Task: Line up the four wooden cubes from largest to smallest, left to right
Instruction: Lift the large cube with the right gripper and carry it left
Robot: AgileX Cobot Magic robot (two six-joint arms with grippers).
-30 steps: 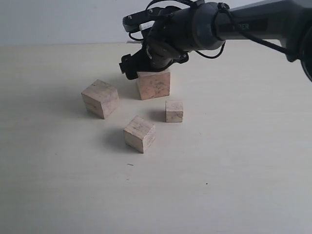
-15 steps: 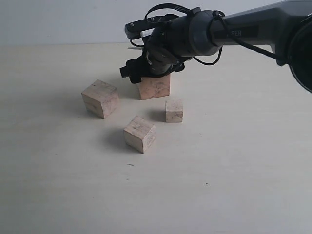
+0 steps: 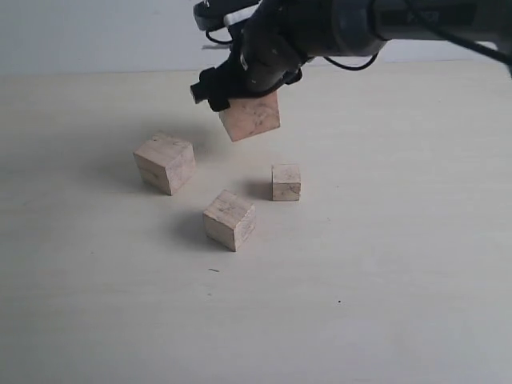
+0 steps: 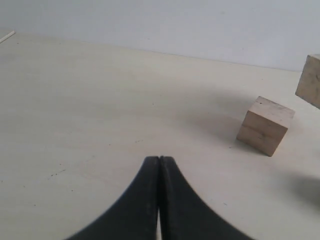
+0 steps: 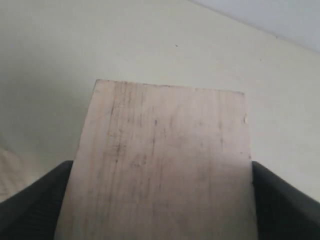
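Four pale wooden cubes show in the exterior view. My right gripper [image 3: 244, 96] is shut on the largest cube [image 3: 251, 117] and holds it tilted above the table; that cube [image 5: 162, 165] fills the right wrist view between the black fingers [image 5: 35, 205]. On the table rest a big cube [image 3: 165, 162] at the left, a medium cube [image 3: 230, 219] nearer the front, and the smallest cube [image 3: 286, 182] to the right. My left gripper [image 4: 159, 161] is shut with nothing in it, over bare table, well away from the big cube [image 4: 265, 125].
The table [image 3: 384, 264] is a pale beige surface with a light wall behind it. The right arm [image 3: 384, 24] reaches in from the upper right. An edge of the lifted cube [image 4: 311, 80] shows at the border of the left wrist view.
The right gripper has lifted the largest cube off the table, and the cube now hangs tilted. The other three cubes have not moved.
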